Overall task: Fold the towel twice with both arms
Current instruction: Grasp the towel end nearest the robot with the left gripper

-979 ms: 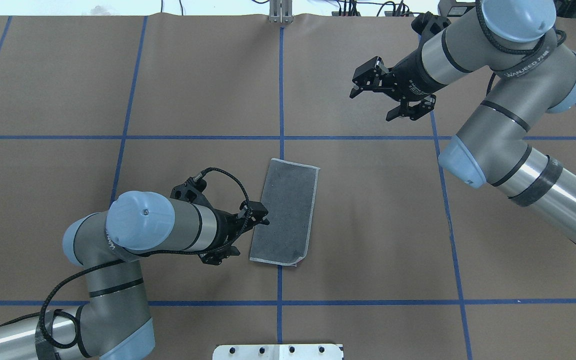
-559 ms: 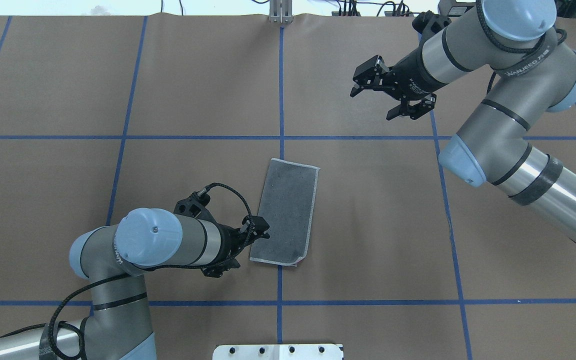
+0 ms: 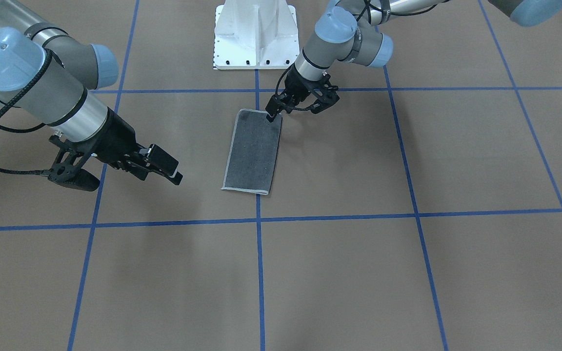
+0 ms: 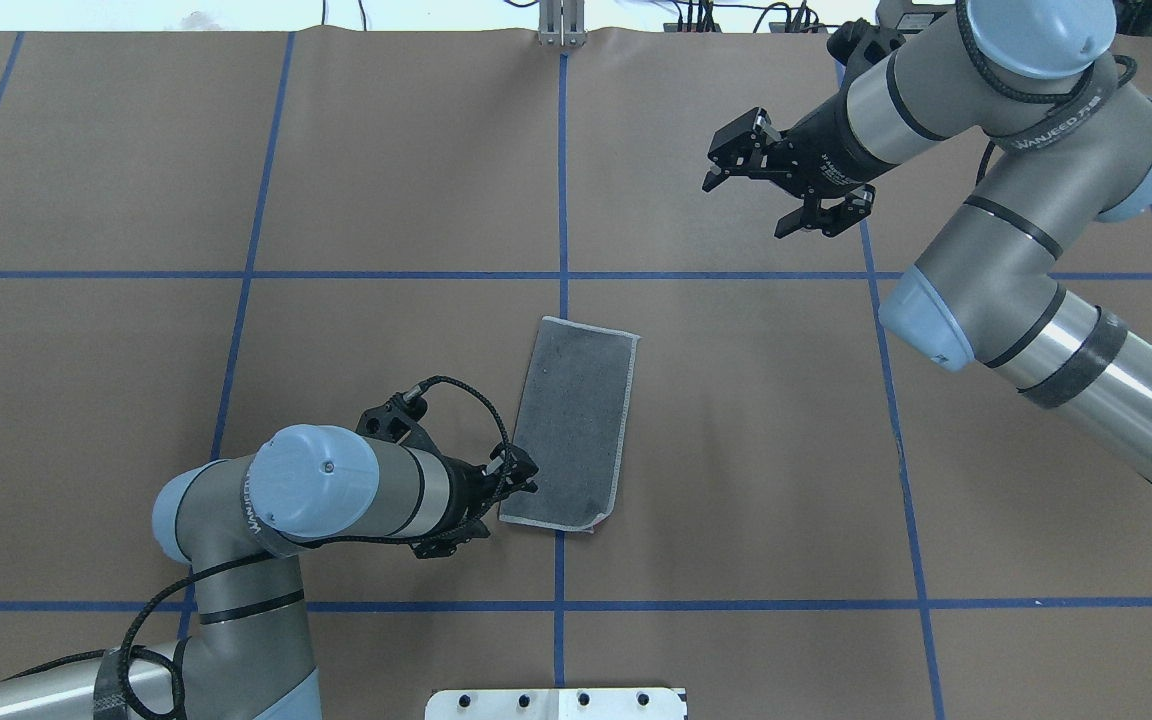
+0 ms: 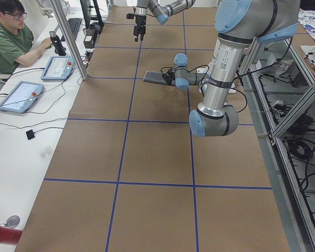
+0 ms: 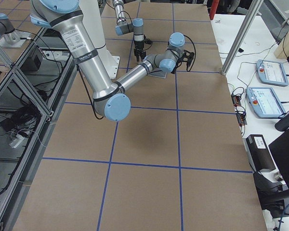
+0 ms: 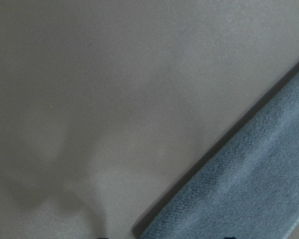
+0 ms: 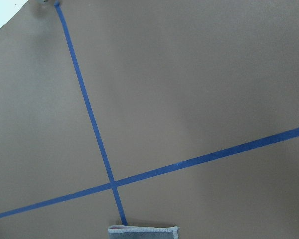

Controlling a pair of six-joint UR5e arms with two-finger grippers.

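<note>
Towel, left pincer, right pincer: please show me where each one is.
towel point(image 4: 571, 425): overhead view, middle of its grey top face.
left pincer point(image 3: 293, 111): front-facing view, midway between its fingertips.
right pincer point(image 4: 744, 210): overhead view, midway between its fingertips.

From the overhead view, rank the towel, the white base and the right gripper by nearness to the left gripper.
1. towel, right beside the left gripper.
2. white base, bottom centre of the view.
3. right gripper, upper right.
</note>
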